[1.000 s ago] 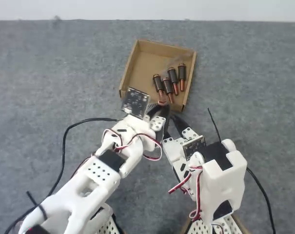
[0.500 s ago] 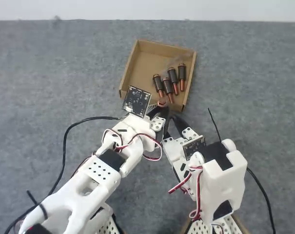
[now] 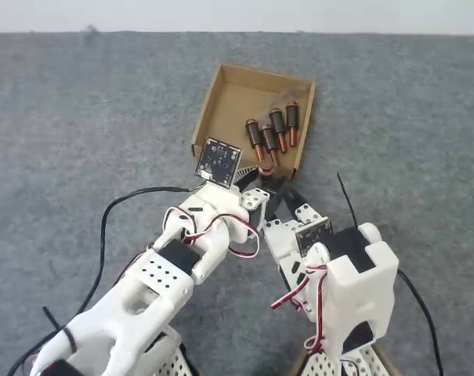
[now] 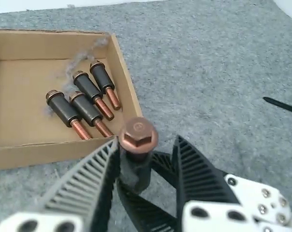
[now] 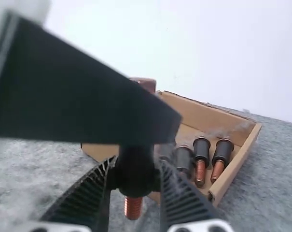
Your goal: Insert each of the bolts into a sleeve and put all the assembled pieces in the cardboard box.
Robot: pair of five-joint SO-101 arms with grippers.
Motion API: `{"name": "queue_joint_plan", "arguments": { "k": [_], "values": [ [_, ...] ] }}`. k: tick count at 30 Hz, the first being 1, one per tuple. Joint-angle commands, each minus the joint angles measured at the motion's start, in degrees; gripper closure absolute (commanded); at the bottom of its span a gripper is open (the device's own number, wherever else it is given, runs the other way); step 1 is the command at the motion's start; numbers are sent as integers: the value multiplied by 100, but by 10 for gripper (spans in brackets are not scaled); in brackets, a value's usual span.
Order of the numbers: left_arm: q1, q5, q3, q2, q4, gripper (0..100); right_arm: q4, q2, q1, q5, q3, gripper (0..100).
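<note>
A: Box position?
B: Cardboard box (image 3: 230, 102) on the table (image 3: 80, 117), past centre, at 12 o'clock from both arms.
A: Contents?
B: Four assembled pieces (image 3: 272, 131) side by side in its 3 o'clock half, heads toward 12, threaded ends toward 6.
A: Fifth piece?
B: Sleeve (image 4: 135, 166) upright with the bolt (image 4: 138, 136) in it, just outside the box's 6 o'clock wall. Left gripper (image 4: 146, 142) on its 8 o'clock side, right gripper (image 5: 134, 166) on its 4 o'clock side.
</note>
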Motion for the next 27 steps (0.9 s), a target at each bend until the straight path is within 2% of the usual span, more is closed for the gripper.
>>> {"name": "queue_joint_plan", "arguments": {
  "k": [1,21,27],
  "values": [
    [-9,-88,-75,-26,9,836,-171,-110,171,79,-158,993],
    [105,-88,-48,-53,-26,836,-145,-75,171,88,-220,993],
    [-141,-88,57,-774,44,837,-145,-75,180,88,-220,993]
  ]
}}
